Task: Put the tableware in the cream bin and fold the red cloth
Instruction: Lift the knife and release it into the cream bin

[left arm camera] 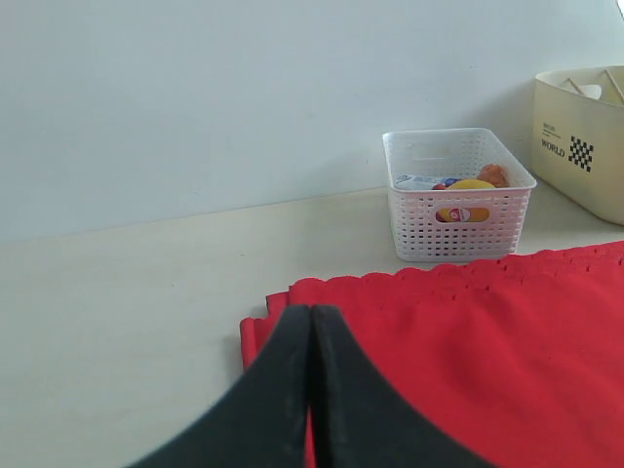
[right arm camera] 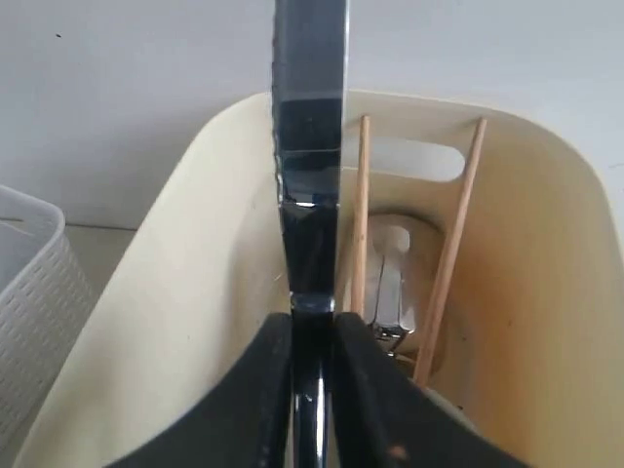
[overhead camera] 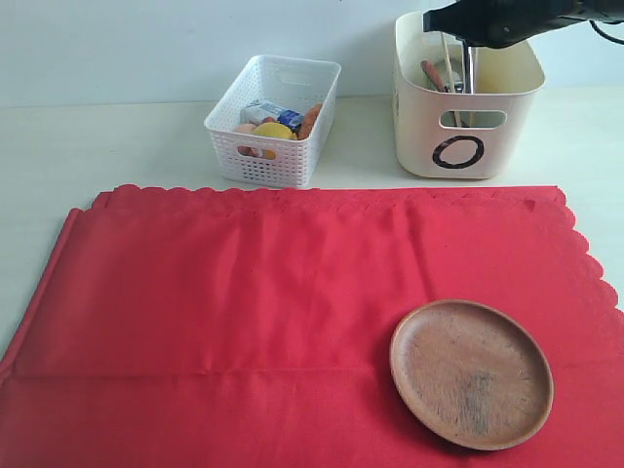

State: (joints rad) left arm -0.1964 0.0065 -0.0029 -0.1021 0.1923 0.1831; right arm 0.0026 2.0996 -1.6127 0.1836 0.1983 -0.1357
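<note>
Black right gripper (right arm camera: 312, 331) is seen pinching a shiny, serrated metal knife (right arm camera: 310, 146), its blade hung straight down from the fingers into the tall cream plastic bin (right arm camera: 185, 263). Two wooden chopsticks (right arm camera: 362, 214) are leaned just beyond the blade. If dropped askew, the knife could be jammed against them. Left gripper (left arm camera: 310, 327) is pressed together, empty.

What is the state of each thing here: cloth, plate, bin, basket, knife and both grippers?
red cloth: spread flat, not folded.
wooden plate: lying on the red cloth, empty, not in the bin.
cream bin: upright, holding chopsticks and a steel cup.
white basket: upright, holding food items.
metal knife: held vertical over the cream bin's opening.
right gripper: shut on the metal knife.
left gripper: shut, empty.
</note>
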